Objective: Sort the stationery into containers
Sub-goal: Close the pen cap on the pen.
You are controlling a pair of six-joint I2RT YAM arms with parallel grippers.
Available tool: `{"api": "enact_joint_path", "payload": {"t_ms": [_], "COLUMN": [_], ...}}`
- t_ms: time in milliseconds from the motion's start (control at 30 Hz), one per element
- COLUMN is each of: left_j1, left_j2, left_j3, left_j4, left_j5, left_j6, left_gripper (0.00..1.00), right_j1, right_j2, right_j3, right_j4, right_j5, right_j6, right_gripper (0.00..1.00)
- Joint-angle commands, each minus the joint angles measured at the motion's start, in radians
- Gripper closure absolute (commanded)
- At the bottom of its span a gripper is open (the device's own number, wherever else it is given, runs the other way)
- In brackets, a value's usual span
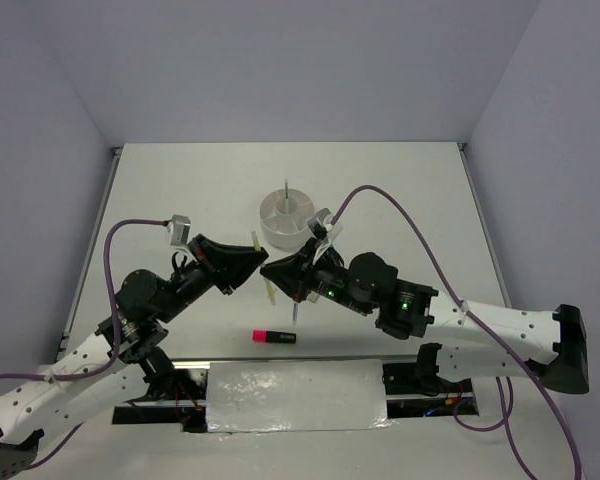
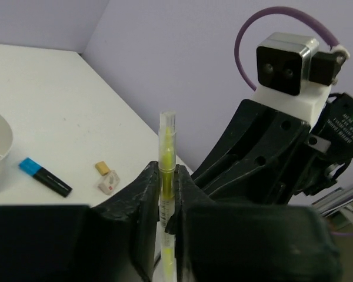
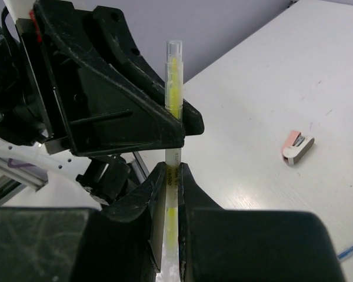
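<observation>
The worktop point(image 1: 180, 180) carries a round white cup point(image 1: 288, 216) with inner dividers; a thin pen point(image 1: 285, 193) stands in it. A pink-and-black highlighter point(image 1: 274, 336) lies near the front edge, and a dark pen point(image 1: 296, 310) lies just beyond it, under my right arm. In the left wrist view, a blue-and-black highlighter point(image 2: 45, 176), a tan eraser point(image 2: 102, 168) and a small white sharpener point(image 2: 109, 182) lie near the cup rim. Each claw fills much of the other's wrist view.

My left claw point(image 2: 166, 183) is closed on the yellow stick point(image 2: 166, 141). My right claw point(image 3: 172, 176) is closed on the same stick, its fingers right next to the left claw's. The stick sits on the near side of the cup, between the two claw tips.
</observation>
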Motion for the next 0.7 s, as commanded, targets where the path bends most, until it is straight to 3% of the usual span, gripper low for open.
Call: {"api": "enact_joint_path", "payload": {"t_ms": [0,33,100,133,233,367,400,433,467,500,567,600,667], "left_j1": [-0.001,-0.001,-0.001,-0.001,-0.001,-0.001,-0.003,-0.001,-0.001,-0.003,-0.001,-0.001,-0.001], "left_j2": [0.0,0.003,0.011,0.014,0.023,0.028,0.028,0.026,0.028,0.026,0.023,0.02,0.016], "left_j3": [0.044,0.045,0.048,0.048,0.044,0.047,0.051,0.053,0.056,0.058,0.062,0.067,0.073], "left_j4": [0.028,0.034,0.054,0.066,0.118,0.15,0.156,0.153,0.14,0.132,0.115,0.095,0.084], "left_j5": [0.012,0.042,0.074,0.12,0.189,0.257,0.263,0.265,0.256,0.25,0.221,0.208,0.173], "left_j6": [0.038,0.052,0.064,0.078,0.101,0.113,0.118,0.118,0.121,0.124,0.127,0.127,0.128], "left_gripper": [0.79,0.92,0.98,1.0,1.0,1.0,0.98,0.97,0.92,0.89,0.77,0.6,0.47], "right_j1": [0.007,0.007,0.007,0.007,0.007,0.007,0.009,0.007,0.007,0.007,0.009,0.007,0.007], "right_j2": [0.004,0.004,0.009,0.013,0.028,0.036,0.035,0.035,0.033,0.03,0.024,0.021,0.021], "right_j3": [0.046,0.044,0.041,0.043,0.049,0.046,0.044,0.041,0.041,0.037,0.032,0.029,0.024], "right_j4": [0.064,0.066,0.067,0.064,0.058,0.056,0.061,0.063,0.064,0.063,0.072,0.075,0.078], "right_j5": [-0.029,-0.034,-0.048,-0.071,-0.121,-0.143,-0.145,-0.143,-0.14,-0.138,-0.14,-0.14,-0.143], "right_j6": [-0.012,-0.014,-0.017,-0.02,-0.026,-0.026,-0.026,-0.026,-0.024,-0.026,-0.024,-0.024,-0.024], "right_gripper": [1.0,1.0,0.97,0.84,0.64,0.7,0.73,0.81,0.95,0.99,1.0,1.0,1.0]}}
